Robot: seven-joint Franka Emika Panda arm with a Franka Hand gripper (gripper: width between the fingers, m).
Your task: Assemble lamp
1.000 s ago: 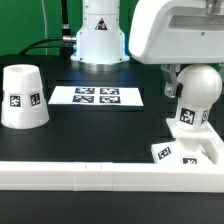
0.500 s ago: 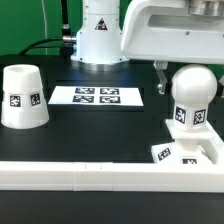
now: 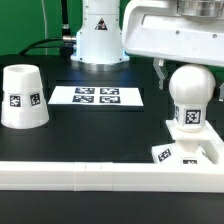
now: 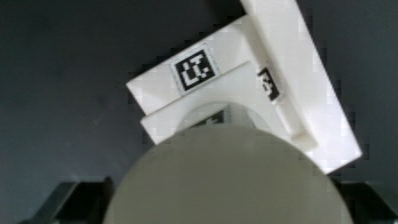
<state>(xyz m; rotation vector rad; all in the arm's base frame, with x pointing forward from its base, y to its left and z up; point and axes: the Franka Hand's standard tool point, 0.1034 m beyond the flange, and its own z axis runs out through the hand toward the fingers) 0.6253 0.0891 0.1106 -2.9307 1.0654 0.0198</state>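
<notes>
We saw the black desk (image 3: 120, 130) filling most of the exterior view, with the arm's (image 3: 100, 35) white foot at twelve o'clock. The gripper (image 3: 187, 64) hung at about one o'clock, directly over the bulb (image 3: 192, 92). Its jaws stood wide apart and held the bulb's head. One grey finger (image 3: 160, 72) showed just beside the bulb's round head on the nine o'clock side. The other finger was partly visible on the three o'clock side.

A long white rail (image 3: 90, 178) ran across the desk's near edge at six o'clock. The marker board (image 3: 97, 96) lay flat near the centre of the view. The shade (image 3: 22, 95) sat mouth down at nine o'clock, well apart from the other lamp parts, with a tag facing us.

The base (image 3: 210, 150) lay flat at four o'clock, close behind the rail. The bulb stood upright on it, with a tag on its neck.

In the wrist view, the bulb's head (image 4: 222, 185) loomed large and blurred, with the tagged base (image 4: 222, 90) beyond it.
</notes>
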